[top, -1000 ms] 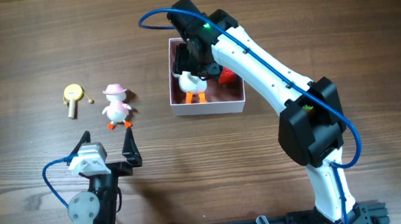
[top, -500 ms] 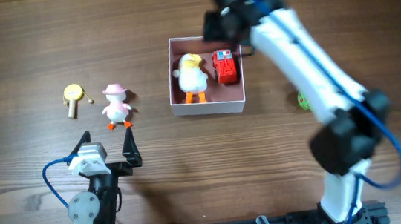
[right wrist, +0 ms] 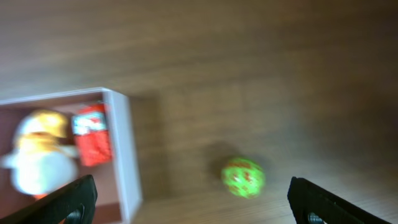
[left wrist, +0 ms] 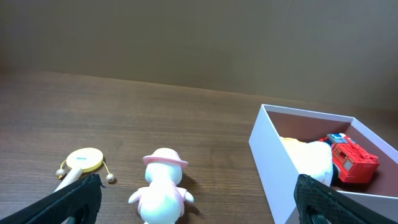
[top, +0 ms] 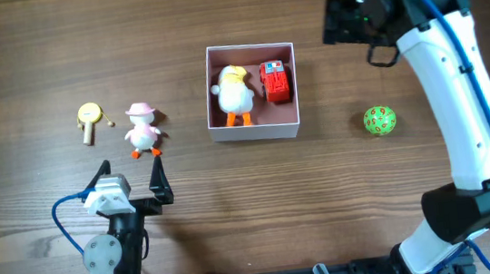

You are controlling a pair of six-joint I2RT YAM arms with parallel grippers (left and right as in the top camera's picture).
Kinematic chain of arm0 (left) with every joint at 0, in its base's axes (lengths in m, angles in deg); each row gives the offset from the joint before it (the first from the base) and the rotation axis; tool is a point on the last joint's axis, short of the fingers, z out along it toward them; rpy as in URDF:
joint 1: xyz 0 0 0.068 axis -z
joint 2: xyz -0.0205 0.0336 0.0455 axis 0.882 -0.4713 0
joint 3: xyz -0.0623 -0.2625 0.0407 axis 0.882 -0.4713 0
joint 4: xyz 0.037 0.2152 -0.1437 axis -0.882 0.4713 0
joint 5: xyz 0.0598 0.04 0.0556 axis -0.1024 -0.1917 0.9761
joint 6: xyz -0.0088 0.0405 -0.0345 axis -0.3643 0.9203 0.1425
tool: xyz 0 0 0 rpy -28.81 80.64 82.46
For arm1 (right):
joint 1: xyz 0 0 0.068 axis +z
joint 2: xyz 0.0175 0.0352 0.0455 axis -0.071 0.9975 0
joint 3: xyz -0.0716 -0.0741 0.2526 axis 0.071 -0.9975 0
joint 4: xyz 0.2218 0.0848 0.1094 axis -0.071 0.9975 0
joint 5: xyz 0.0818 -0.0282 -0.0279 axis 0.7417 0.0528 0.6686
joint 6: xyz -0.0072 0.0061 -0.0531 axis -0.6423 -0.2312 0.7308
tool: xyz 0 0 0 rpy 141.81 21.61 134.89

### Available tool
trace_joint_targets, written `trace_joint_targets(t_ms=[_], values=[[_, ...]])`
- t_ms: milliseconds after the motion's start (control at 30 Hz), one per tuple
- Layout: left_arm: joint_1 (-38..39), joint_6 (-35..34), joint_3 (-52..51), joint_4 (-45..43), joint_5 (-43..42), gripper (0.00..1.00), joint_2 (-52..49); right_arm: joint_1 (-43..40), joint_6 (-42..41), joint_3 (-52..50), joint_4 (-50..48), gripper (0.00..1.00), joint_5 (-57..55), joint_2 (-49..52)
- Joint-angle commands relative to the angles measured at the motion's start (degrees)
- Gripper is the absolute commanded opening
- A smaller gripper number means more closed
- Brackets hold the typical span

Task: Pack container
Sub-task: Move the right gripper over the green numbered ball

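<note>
The white container (top: pixel 256 132) sat centrally on the wooden table (top: pixel 26 50), holding a yellow-capped duck (top: pixel 235 92) and a red truck (top: pixel 275 80). The right gripper (right wrist: pixel 191 183), fingers apart and empty, hung beyond its far right corner, and the left gripper (top: pixel 131 176) sat open near a pink-hatted duck (top: pixel 143 129). The green ball (top: pixel 378 120) would likely roll off if a finger clipped it off-centre; only the overhead and right wrist views showed it, not the left wrist view.

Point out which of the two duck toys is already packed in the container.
The yellow-capped duck, lying in the container beside the red toy vehicle. The pink-hatted duck stands outside it on the table.
</note>
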Motion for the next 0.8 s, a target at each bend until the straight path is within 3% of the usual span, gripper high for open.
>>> trace_joint_targets(t_ms=[0,100,267,367,767], values=[[-0.46,0.48,-0.52,0.00,0.55,1.00,0.09,-4.20,1.36,-0.09,3.21,1.00,-2.62,0.66],[-0.48,0.48,-0.52,0.00,0.55,1.00,0.09,-7.50,2.10,-0.07,5.11,1.00,-1.51,0.66],[-0.46,0.48,-0.52,0.00,0.55,1.00,0.09,-12.76,12.13,-1.03,7.80,1.00,13.79,0.66],[-0.46,0.48,-0.52,0.00,0.55,1.00,0.09,-13.99,13.33,-2.91,10.27,1.00,18.64,0.66],[-0.46,0.48,-0.52,0.00,0.55,1.00,0.09,-13.53,14.86,-21.29,7.76,1.00,22.23,0.66]])
